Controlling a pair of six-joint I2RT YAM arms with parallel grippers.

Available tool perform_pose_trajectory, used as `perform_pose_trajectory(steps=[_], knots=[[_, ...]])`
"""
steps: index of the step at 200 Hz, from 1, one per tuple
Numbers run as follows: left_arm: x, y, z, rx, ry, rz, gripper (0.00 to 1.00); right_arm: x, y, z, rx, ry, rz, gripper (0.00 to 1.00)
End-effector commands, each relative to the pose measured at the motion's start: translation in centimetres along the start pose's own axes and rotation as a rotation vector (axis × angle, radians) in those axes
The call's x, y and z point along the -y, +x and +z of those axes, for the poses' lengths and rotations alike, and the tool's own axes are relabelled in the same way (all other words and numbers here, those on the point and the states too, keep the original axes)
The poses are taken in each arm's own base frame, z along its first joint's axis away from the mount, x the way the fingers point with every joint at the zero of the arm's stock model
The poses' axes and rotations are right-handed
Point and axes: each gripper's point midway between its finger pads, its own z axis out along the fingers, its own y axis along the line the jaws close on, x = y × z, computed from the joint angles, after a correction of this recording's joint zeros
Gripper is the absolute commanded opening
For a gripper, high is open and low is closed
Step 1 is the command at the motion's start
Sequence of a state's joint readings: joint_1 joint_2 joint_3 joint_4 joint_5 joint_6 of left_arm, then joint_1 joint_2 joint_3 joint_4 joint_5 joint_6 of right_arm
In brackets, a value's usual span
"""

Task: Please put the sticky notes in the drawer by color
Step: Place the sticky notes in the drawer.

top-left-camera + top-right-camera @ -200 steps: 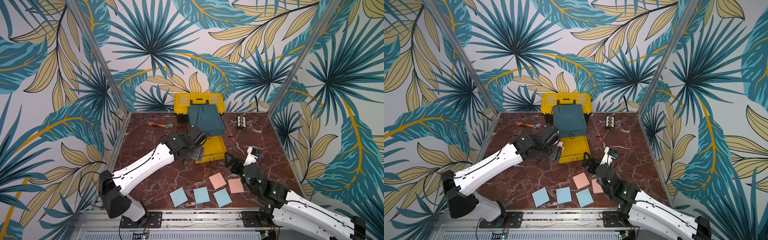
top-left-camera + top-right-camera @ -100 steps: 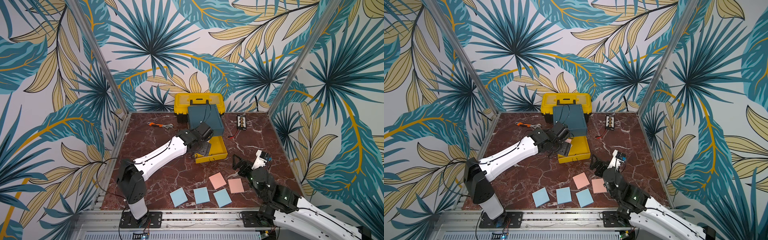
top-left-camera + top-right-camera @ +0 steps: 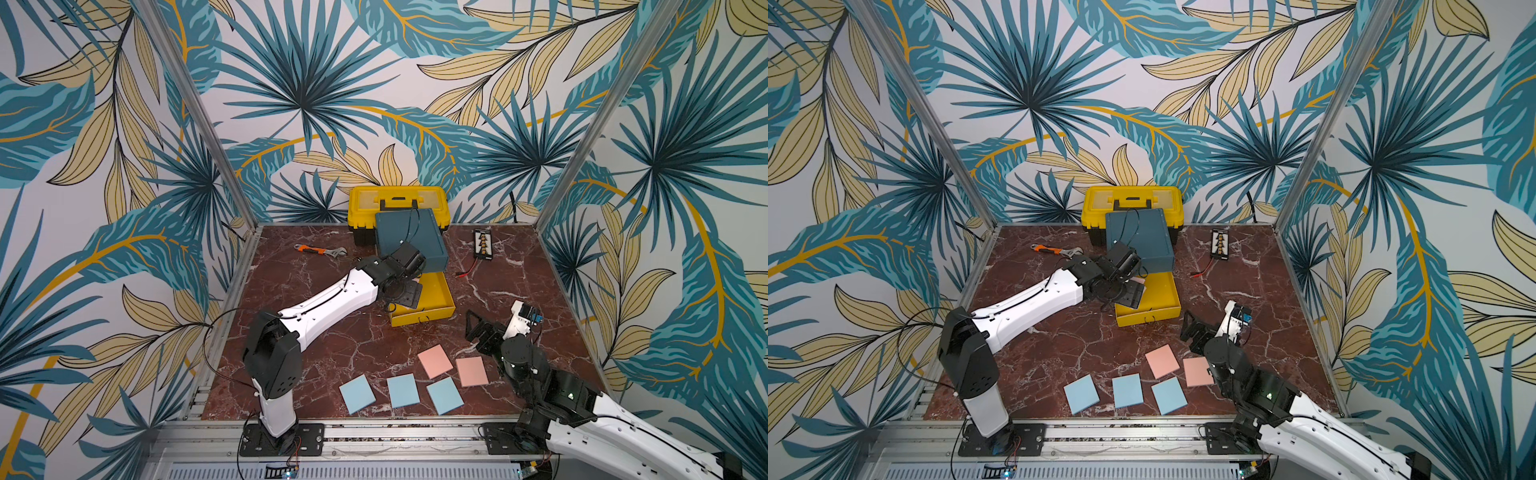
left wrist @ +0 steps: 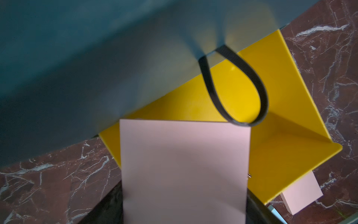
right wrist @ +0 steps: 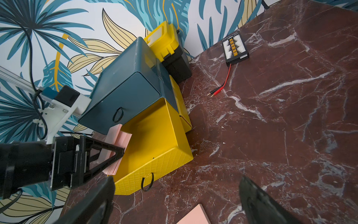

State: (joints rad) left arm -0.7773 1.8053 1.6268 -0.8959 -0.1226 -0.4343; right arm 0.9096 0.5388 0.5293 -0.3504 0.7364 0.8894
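Observation:
The drawer chest (image 3: 409,237) has a dark teal top, and its yellow lower drawer (image 3: 432,299) is pulled out. My left gripper (image 3: 405,293) is shut on a pink sticky note (image 4: 184,164), held on edge over the left wall of that open drawer (image 5: 155,139). The pad (image 5: 116,147) shows between the left fingers in the right wrist view. On the table's front lie two pink pads (image 3: 434,360) (image 3: 471,371) and three blue pads (image 3: 357,393) (image 3: 403,390) (image 3: 444,395). My right gripper (image 3: 476,328) stands open and empty just behind the pink pads.
A yellow toolbox (image 3: 398,203) stands against the back wall behind the chest. An orange-handled wrench (image 3: 320,250) lies at the back left. A black connector board (image 3: 483,244) with red leads lies at the back right.
My left arm has carried the pink pad rightward, up to the open drawer's left wall. My right gripper has drawn back a little to the right.

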Motion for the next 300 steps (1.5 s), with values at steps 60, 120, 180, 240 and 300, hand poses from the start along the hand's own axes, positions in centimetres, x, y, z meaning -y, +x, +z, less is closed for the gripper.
perform_pose_trajectory(steps=[60,120,180,240,300], knots=[[1.1,-2.0,0.3,0.051,0.036,0.002,0.84,1.2,0.0,-0.3,0.007,0.038,-0.024,0.99],[1.2,-2.2,1.3,0.043,0.030,0.013,0.87,1.4,-0.3,-0.4,0.014,0.050,-0.026,0.99],[1.1,-3.0,-1.2,0.074,0.039,0.003,0.96,1.1,-0.7,-0.4,0.022,0.048,-0.034,0.99],[-0.1,0.1,-6.6,0.011,0.065,-0.063,0.98,0.3,-2.2,-0.7,0.035,0.068,-0.101,0.99],[-0.5,7.0,-7.7,-0.070,0.130,-0.208,0.98,0.1,-1.2,-1.0,-0.107,0.118,-0.271,0.99]])
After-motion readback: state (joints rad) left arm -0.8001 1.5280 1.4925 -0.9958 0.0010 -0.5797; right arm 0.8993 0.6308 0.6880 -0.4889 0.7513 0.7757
